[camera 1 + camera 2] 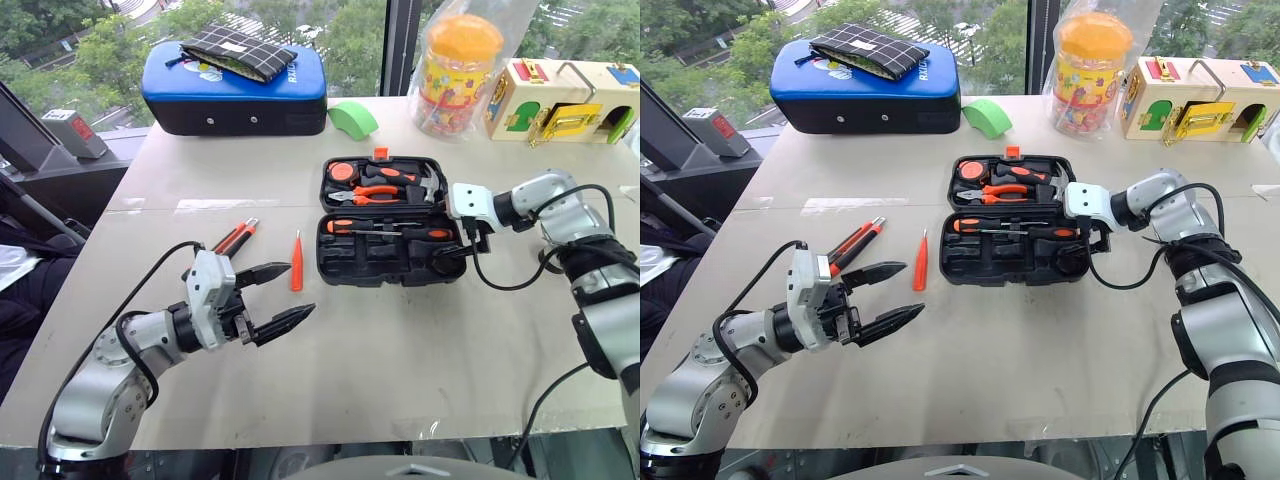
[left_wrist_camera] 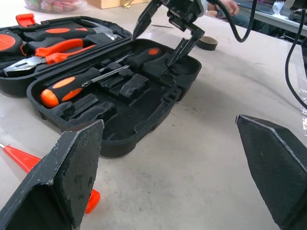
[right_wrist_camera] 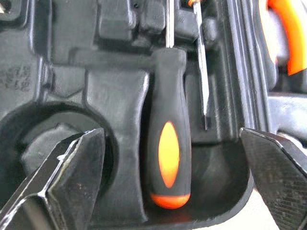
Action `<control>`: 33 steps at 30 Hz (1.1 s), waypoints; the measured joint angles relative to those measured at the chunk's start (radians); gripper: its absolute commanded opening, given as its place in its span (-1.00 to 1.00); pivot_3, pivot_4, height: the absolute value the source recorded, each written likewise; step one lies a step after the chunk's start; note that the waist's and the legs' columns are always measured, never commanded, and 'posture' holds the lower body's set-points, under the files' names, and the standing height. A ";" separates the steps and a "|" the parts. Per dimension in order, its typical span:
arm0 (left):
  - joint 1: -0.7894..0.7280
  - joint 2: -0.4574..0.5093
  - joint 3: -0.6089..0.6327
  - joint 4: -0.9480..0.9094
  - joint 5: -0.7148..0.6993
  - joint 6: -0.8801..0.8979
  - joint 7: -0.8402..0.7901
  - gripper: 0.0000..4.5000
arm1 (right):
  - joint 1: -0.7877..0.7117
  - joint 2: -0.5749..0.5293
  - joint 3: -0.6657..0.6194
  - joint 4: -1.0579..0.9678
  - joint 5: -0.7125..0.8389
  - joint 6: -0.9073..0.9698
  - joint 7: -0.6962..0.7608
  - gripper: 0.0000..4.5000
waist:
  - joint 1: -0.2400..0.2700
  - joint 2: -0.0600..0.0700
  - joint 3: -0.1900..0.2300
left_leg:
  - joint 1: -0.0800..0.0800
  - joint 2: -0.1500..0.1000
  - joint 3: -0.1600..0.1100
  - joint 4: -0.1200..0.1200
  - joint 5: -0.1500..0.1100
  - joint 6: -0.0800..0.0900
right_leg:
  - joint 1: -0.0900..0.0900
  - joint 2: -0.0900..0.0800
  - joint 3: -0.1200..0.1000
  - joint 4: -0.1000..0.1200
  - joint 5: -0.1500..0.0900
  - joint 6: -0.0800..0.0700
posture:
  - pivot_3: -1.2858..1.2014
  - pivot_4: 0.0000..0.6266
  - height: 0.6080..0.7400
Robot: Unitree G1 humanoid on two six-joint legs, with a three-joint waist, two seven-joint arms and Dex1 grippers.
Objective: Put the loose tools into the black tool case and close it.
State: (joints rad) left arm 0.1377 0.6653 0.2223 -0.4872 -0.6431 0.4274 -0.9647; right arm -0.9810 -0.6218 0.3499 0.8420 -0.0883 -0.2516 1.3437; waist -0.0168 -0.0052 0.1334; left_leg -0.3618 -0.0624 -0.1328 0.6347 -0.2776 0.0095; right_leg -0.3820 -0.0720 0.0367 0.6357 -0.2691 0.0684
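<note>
pale table (image 1: 400, 340), window (image 1: 350, 40), trees outside

Left gripper (image 1: 283, 296) jaws spread – right gripper (image 2: 166, 37) jaws spread, angled down

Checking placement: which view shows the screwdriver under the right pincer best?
Right wrist view: the screwdriver lies in its recess in the case, handle and shaft close up between the open fingers. Left wrist view shows it farther off, under the right pincer; eye views show it small.

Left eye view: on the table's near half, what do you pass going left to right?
Left gripper → utility knife → small orange screwdriver → black tool case → right gripper, open above the case's right end.
</note>
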 measured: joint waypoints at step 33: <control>-0.089 -0.038 -0.016 0.042 0.047 0.063 0.215 1.00 | 0.504 0.132 -0.261 -0.872 0.292 0.565 -0.449 -0.58 | 0.005 -0.003 -0.004 | -0.003 0.000 0.001 -0.001 0.000 0.000 | -0.006 0.001 0.003 0.003 0.000 0.000 | 0.03 -0.52 1.00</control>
State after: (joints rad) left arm 0.0487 0.6277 0.2068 -0.4448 -0.5956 0.4904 -0.7497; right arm -0.4768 -0.4897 0.0889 -0.0299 0.2035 0.3133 0.8950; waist -0.0119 -0.0086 0.1298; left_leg -0.3647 -0.0619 -0.1314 0.6340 -0.2778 0.0095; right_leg -0.3878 -0.0715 0.0401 0.6392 -0.2691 0.0687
